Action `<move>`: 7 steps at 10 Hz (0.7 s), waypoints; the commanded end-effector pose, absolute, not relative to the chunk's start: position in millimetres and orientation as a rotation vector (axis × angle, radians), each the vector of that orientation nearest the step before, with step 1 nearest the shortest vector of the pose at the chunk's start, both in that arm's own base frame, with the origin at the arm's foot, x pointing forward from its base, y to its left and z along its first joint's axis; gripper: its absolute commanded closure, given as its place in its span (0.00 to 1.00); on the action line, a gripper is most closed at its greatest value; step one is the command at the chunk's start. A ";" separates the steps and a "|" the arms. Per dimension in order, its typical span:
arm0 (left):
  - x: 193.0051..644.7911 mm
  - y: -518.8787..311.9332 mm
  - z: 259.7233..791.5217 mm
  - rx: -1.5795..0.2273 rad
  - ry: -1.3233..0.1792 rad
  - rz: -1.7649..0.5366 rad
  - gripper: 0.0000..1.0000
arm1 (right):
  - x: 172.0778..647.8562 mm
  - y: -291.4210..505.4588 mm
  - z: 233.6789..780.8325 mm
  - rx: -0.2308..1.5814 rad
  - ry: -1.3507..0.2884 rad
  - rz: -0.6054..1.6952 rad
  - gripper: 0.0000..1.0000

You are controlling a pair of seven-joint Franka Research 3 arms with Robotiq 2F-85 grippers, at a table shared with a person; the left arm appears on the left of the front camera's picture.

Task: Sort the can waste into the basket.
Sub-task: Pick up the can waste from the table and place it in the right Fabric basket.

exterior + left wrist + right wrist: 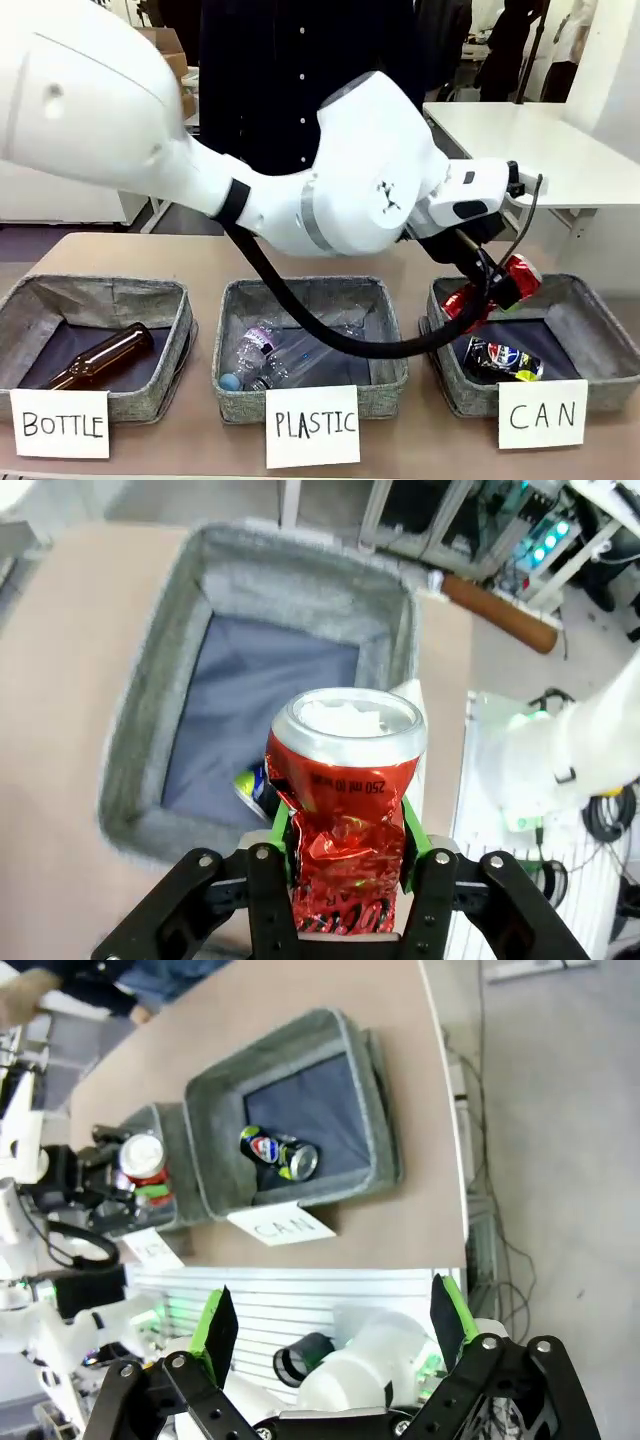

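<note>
Three grey bins are sitting in a row along the near edge of the table [200,255] in the front view, carded "BOTTLE", "PLASTIC" and "CAN". The left arm is reaching across from picture left, and the left gripper [487,293] is holding the red can [497,287] tilted above the near-left corner of the basket [590,385] marked "CAN". The dark blue can [502,360] is lying on its side on the basket's dark lining. A brown bottle [103,356] is lying in the "BOTTLE" bin [160,395], and clear plastic bottles [262,352] are lying in the "PLASTIC" bin [385,390].

Left wrist view: the left gripper [347,865] is pinching the crumpled red can [345,800] between its green pads [282,828], fingers drawn in against the dented body, open top facing the camera. The basket [150,720] is lying below, with the dark blue can [257,790] partly hidden behind the red one.

Right wrist view: the right gripper [330,1325] is standing wide apart and holding nothing, well off the table. Farther off, the basket [375,1130] is showing the dark blue can [278,1153] inside, and the red can [143,1165] is being held in the left gripper [120,1185] beside the basket's rim.
</note>
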State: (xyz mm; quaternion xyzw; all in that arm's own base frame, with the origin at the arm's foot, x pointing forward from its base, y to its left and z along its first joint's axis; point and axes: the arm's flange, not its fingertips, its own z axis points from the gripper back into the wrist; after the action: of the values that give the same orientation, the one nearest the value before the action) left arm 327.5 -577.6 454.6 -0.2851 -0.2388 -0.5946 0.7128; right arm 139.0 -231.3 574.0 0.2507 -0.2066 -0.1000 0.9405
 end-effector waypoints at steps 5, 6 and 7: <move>335.4 -609.0 443.6 -0.741 -0.580 -1.384 0.00 | 139.6 -233.1 574.3 0.497 -0.412 -0.225 0.00; 336.1 -606.9 443.9 -0.739 -0.595 -1.379 0.00 | 139.6 -233.1 574.3 0.497 -0.412 -0.225 0.00; 337.4 -605.1 443.6 -0.736 -0.593 -1.375 0.00 | 139.6 -233.1 574.3 0.497 -0.412 -0.225 0.00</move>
State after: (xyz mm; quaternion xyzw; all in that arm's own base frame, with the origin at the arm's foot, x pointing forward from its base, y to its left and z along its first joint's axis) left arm 344.1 -609.9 439.4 -0.3247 -0.2670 -0.6094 0.6722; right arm 139.8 -231.4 573.2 0.2514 -0.2053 -0.1000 0.9406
